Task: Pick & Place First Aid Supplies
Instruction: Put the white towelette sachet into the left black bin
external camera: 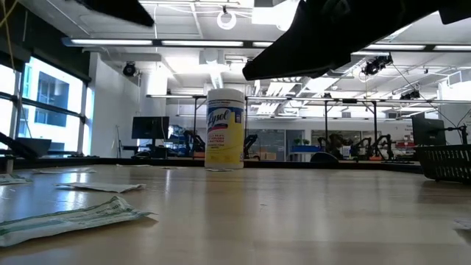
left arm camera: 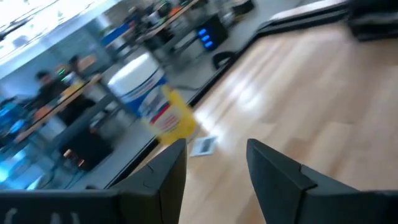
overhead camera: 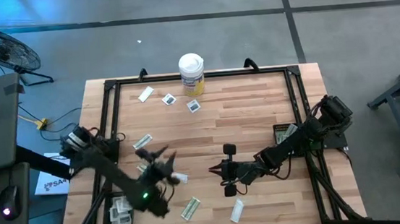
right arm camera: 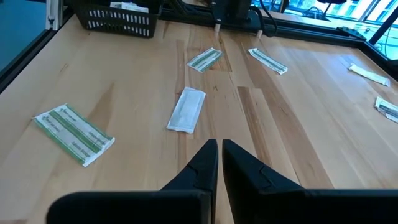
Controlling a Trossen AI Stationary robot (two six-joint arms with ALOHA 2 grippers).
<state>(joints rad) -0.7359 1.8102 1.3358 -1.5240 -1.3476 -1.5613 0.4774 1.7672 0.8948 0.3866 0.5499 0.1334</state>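
Note:
The first aid supplies lie flat and scattered on the wooden table. A white oblong packet (right arm camera: 186, 109) and a green-striped one (right arm camera: 73, 132) lie in front of my right gripper (right arm camera: 219, 155). It is shut, with nothing between its fingers, and hovers near the table's middle (overhead camera: 212, 170). My left gripper (left arm camera: 217, 162) stands open and holds nothing. It is over the near left part of the table (overhead camera: 162, 159) and points toward a square sachet (left arm camera: 203, 145) and the white canister (left arm camera: 149, 102). More packets (overhead camera: 145, 95) lie at the far left.
The tall white canister with a yellow label (overhead camera: 191, 73) stands at the middle of the far edge. A black basket (overhead camera: 119, 213) holding packets sits at the near left corner. Another dark basket (overhead camera: 284, 131) is at the right edge. A black frame borders the table.

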